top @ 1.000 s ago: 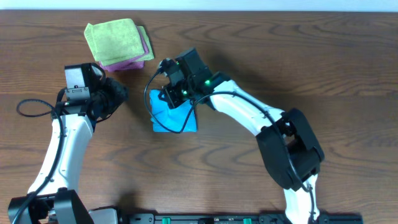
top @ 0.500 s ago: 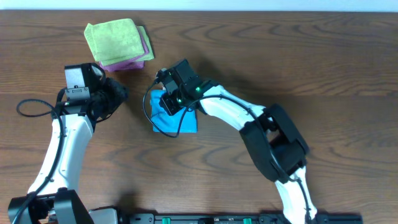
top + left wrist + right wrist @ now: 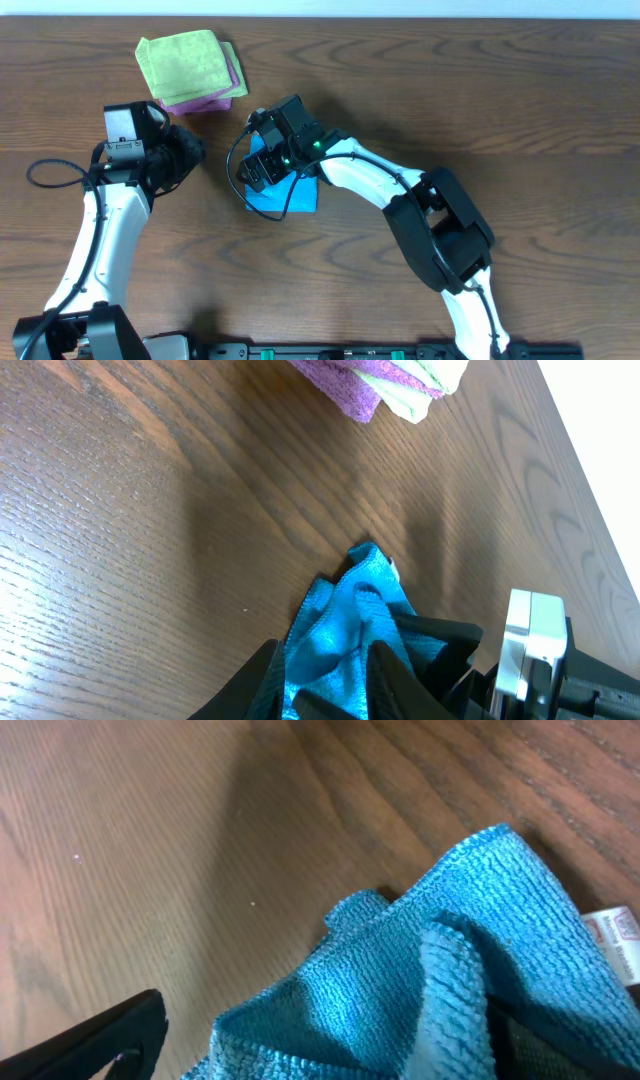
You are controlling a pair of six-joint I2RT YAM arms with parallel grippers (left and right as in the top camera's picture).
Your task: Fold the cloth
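- The cloth (image 3: pixel 292 196) lies bunched on the table (image 3: pixel 520 100), approx. in the middle. It is well apart from the green cloth (image 3: pixel 185 60) and the purple cloth (image 3: pixel 218 100), which are stacked at the far side.
- R gripper (image 3: pixel 262 168) is directly over the cloth. In the wrist view its fingers stand wide apart and a ridge of fabric rises between them, not pinched.
- L gripper (image 3: pixel 190 152) is near but not touching the cloth. Its fingers are parted and hold nothing.
- Handling, in my judgement: very light, soft and limp. It will sag and wrinkle, but terry is not slippery.
- Best hold is a corner or hem, e.g. by the white tag (image 3: pixel 612 932), one layer only.
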